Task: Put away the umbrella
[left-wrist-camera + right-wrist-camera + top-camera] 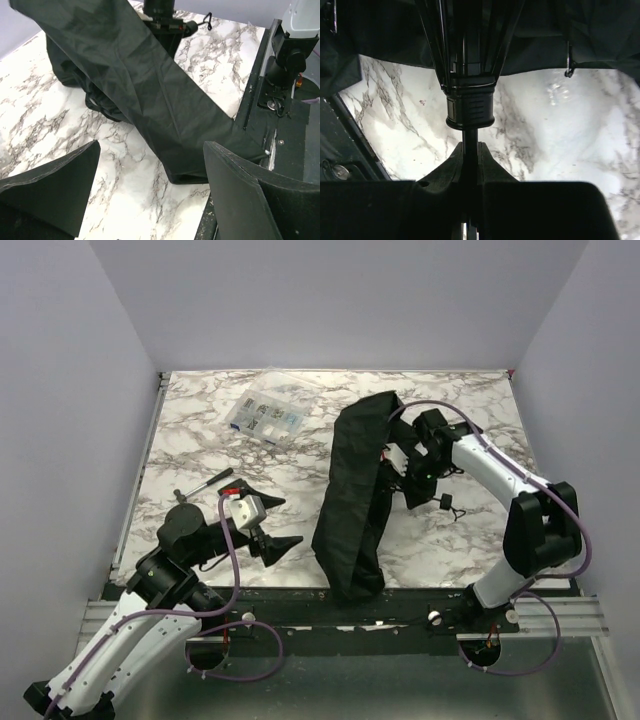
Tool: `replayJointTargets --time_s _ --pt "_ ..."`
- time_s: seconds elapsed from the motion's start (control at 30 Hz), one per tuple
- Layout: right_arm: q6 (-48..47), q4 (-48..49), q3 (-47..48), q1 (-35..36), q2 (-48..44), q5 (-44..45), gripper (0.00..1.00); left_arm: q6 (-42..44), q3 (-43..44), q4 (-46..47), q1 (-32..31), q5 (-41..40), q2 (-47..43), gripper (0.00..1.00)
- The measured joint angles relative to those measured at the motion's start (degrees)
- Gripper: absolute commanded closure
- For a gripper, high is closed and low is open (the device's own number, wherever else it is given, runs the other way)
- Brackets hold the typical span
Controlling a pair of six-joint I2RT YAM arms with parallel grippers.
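The umbrella (352, 490) lies across the middle of the marble table. Its dark canopy hangs loose and reaches from the far middle to the front edge. My right gripper (407, 468) is on its right side, shut on the thin black shaft (469, 137) just below the ribbed runner (470, 107). The wrist loop (446, 504) lies on the table right of that gripper. My left gripper (282, 522) is open and empty, high over the table left of the canopy's near end. In the left wrist view the canopy (150, 85) lies just beyond my open fingers (75, 175).
A clear plastic compartment box (265, 417) lies at the back left. A small black-handled tool (205, 483) lies at the left, near my left arm. The black base rail (400, 612) runs along the table's front edge, where the canopy's end lies.
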Motion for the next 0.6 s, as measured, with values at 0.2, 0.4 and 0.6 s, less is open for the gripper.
replayJointTargets --time_s 0.2,0.4,0.6 --pt "-0.5 -1.8 10.5 -0.2 -2.8 -2.3 0.99 -0.3 -2.0 1.1 0.0 0.0 -0.4 0.13" --pt "1.7 -6.1 38.9 -0.3 -5.0 -5.9 1.0 0.2 -2.6 1.3 0.1 -2.7 -6.3 0.14" --pt "4.3 -8.7 52.5 -0.4 -7.9 -8.5 0.99 1.5 -2.9 2.3 0.1 -8.7 -15.6 0.13"
